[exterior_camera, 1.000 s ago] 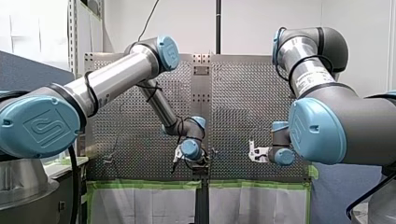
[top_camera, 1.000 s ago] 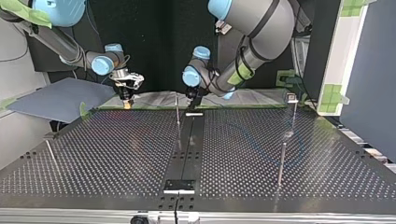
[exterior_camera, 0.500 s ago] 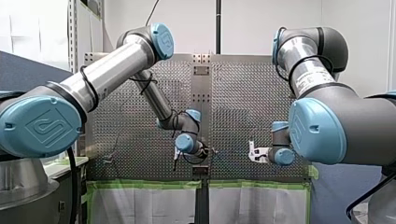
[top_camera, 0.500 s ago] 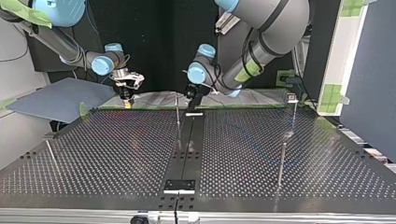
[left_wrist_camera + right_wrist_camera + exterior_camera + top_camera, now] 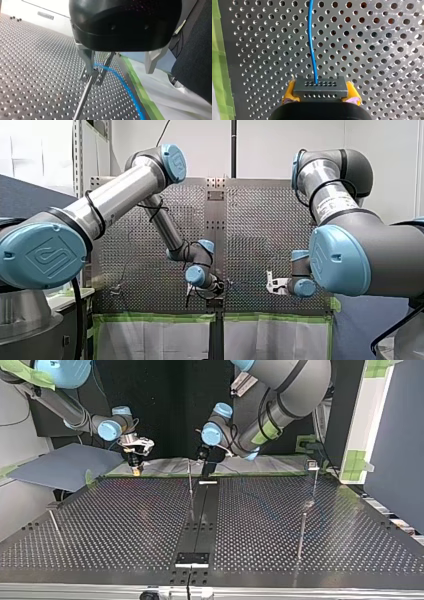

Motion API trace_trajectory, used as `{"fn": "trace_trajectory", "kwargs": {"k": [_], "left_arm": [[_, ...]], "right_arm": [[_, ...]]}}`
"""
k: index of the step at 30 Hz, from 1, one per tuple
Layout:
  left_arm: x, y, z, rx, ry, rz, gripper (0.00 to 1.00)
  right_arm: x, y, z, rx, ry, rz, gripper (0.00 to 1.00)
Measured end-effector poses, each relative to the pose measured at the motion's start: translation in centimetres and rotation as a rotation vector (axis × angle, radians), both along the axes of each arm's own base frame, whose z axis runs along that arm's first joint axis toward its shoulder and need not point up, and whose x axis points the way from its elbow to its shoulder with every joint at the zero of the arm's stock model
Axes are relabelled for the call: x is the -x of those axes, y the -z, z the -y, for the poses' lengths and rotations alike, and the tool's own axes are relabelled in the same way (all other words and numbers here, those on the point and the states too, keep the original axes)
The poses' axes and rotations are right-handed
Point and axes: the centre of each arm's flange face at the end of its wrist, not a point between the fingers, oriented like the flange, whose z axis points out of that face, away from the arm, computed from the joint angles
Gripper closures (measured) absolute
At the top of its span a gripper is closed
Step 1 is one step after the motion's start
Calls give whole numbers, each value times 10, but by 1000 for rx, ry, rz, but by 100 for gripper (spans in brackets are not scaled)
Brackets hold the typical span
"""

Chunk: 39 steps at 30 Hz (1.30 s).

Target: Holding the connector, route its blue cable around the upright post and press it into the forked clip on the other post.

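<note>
R gripper clamping black perforated connector w/ thin blue cable; L gripper, metal fingers standing apart by forked metal clip.

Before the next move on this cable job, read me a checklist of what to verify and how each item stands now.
1. Connector held by my right gripper: ok, between its yellow pads.
2. Blue cable leaves the connector unkinked: ok.
3. My left gripper open: ok, fingers apart at the forked clip.
4. Cable seated in the clip: cannot tell; it runs close past the prongs.
5. Grippers clear of each other: ok, well apart in the top view.
</note>
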Motion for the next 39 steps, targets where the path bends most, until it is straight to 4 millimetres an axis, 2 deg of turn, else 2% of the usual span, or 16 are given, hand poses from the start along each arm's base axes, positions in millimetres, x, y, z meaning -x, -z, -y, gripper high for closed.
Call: {"fn": "trace_trajectory", "kwargs": {"k": [16, 25, 39], "left_arm": [[6, -2, 10, 15, 30, 16, 0], [10, -18, 2, 71, 8, 44, 0], [20, -17, 4, 75, 9, 17, 0]], "right_arm": [[1, 0, 0, 0, 1, 0, 100], [1, 0, 1, 2, 1, 0, 100], [0, -1, 1, -3, 1, -1, 100]]}}
